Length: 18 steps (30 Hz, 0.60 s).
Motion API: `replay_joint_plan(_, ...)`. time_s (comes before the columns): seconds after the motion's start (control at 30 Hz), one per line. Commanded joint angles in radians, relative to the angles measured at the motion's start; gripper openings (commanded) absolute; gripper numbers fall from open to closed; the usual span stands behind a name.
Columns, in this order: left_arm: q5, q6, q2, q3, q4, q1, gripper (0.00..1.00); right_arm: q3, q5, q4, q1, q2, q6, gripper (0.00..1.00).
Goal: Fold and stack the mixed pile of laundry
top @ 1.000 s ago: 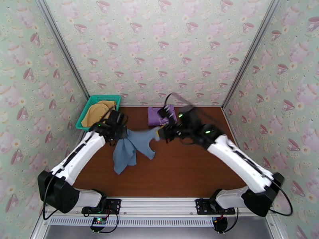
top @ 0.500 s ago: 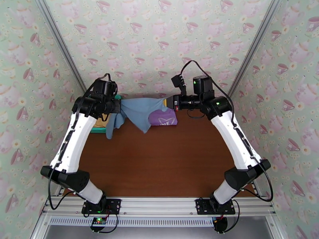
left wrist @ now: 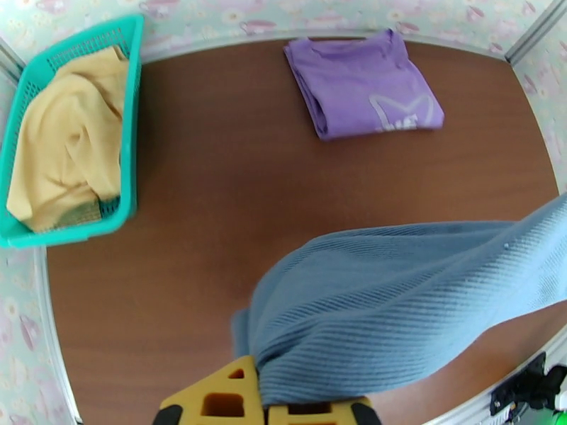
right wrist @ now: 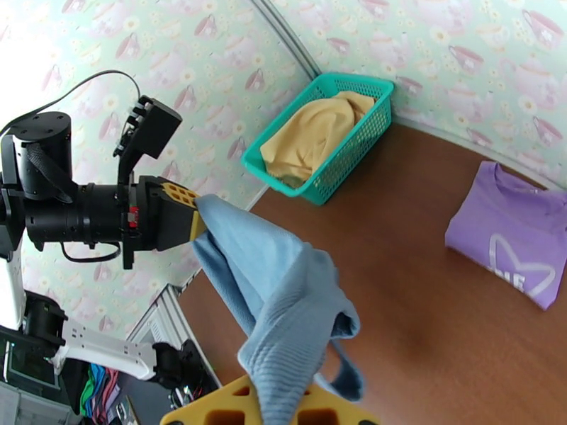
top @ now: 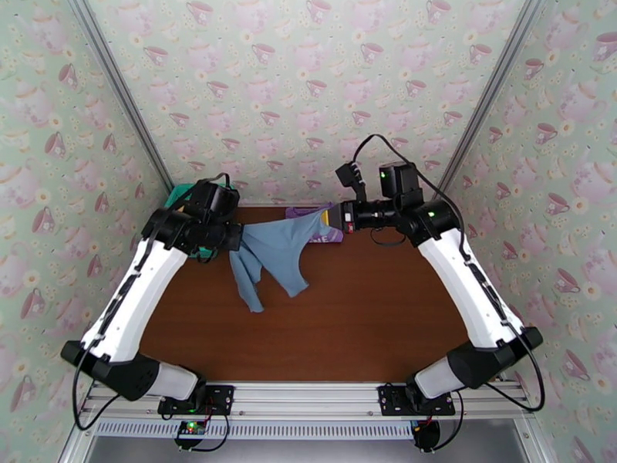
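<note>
**Figure. Two-arm laundry station, overhead and wrist views.**

The teal mesh basket (left wrist: 132, 129) stood in the far left corner of the table (top: 362, 326), close against the teacup-patterned wall (top: 308, 86). It held the mustard-yellow garment (left wrist: 64, 143), which lay crumpled and unfolded. The cloth filled most of the interior and was heaped slightly above the rim at one end. In the overhead view the raised left arm covered most of the basket.

The lilac-purple shirt (left wrist: 365, 86) lay outside the basket, folded into a flat rectangle on the bare table near the far edge. It was well apart from the basket, and its pale printed motif faced up.

The grey-blue garment (top: 281, 245) was in no container. It hung in the air, stretched between the two arms over the far half of the table. The left fingers (left wrist: 220, 394) were closed tight on one bunched end. The right fingers (right wrist: 212, 411) were closed tight on the opposite end. Between them the ribbed cloth sagged, and loose folds drooped toward the table nearer the left arm. Whether the lowest fold touched the table could not be told. From above, the hanging cloth overlapped part of the folded shirt behind it.
</note>
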Motion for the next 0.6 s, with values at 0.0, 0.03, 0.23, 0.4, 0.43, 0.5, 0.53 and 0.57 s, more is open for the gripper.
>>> replay_joint_plan(0.0, 0.067, -0.055, -0.070, -0.044, -0.049, -0.028, 0.00, -0.054, 0.007, -0.050, 0.004, -0.095, -0.035, 0.00)
replay_joint_plan(0.03, 0.085, -0.059, -0.071, -0.062, -0.045, -0.038, 0.00, -0.073, 0.035, -0.058, 0.004, -0.108, -0.041, 0.00)
replay_joint_plan(0.23, 0.182, -0.038, 0.096, -0.144, 0.050, -0.077, 0.00, -0.280, 0.197, 0.018, -0.048, -0.128, -0.042, 0.00)
replay_joint_plan(0.4, 0.252, 0.081, 0.444, 0.013, 0.032, -0.100, 0.00, -0.421, 0.252, 0.160, -0.130, -0.070, -0.001, 0.00)
replay_joint_plan(0.43, 0.249, 0.094, 0.513, 0.074, 0.002, -0.107, 0.00, -0.429, 0.254, 0.175, -0.141, -0.053, 0.001, 0.00)
replay_joint_plan(0.5, 0.241, 0.112, 0.603, 0.192, -0.057, -0.129, 0.00, -0.429, 0.260, 0.180, -0.150, -0.033, -0.003, 0.00)
replay_joint_plan(0.53, 0.230, 0.123, 0.626, 0.240, -0.079, -0.145, 0.00, -0.425, 0.261, 0.176, -0.151, -0.030, -0.009, 0.00)
replay_joint_plan(0.57, 0.218, 0.131, 0.634, 0.279, -0.090, -0.161, 0.00, -0.423, 0.259, 0.172, -0.150, -0.034, -0.014, 0.00)
